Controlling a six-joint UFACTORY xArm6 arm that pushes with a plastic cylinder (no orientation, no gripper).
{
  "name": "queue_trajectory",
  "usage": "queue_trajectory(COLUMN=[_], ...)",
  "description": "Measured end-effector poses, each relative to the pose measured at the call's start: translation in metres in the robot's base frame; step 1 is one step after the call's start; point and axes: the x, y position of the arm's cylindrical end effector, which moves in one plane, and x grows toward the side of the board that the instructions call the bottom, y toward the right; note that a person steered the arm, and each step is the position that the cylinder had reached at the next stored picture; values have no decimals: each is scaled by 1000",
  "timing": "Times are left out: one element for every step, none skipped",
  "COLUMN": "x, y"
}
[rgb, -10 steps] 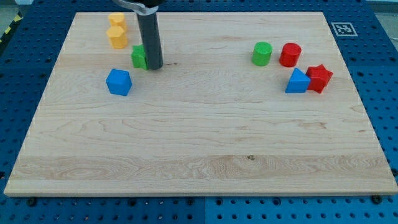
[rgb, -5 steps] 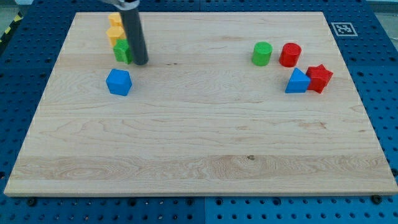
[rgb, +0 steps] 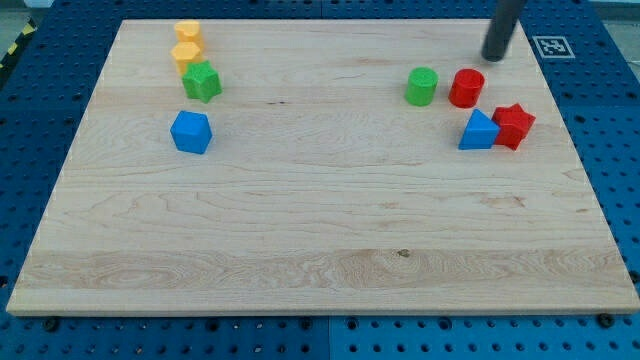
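Observation:
My tip (rgb: 494, 58) stands near the view's top right, just above and to the right of the red cylinder (rgb: 466, 88), a small gap apart from it. A green cylinder (rgb: 422, 86) sits to the left of the red one. Below them a blue triangular block (rgb: 479, 131) touches a red star block (rgb: 513, 125). At the view's top left a green star block (rgb: 202, 82) rests against the lower of two yellow blocks (rgb: 186, 55), with the other yellow block (rgb: 187, 32) above. A blue block (rgb: 190, 131) lies below the green star.
The blocks lie on a light wooden board (rgb: 320, 230) set on a blue perforated table. A black-and-white marker tag (rgb: 552, 46) sits just off the board's top right corner.
My tip has left the green star block at the top left and crossed to the top right beside the red cylinder. The green star was pushed left and up against the yellow blocks.

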Motion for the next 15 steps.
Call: queue_trajectory(x=[28, 40, 51, 63, 65, 66, 85, 106, 106, 107, 108, 109, 119, 129, 133], y=[1, -16, -35, -54, -81, -103, -105, -108, -125, -145, -161, -176, -189, -205, -226])
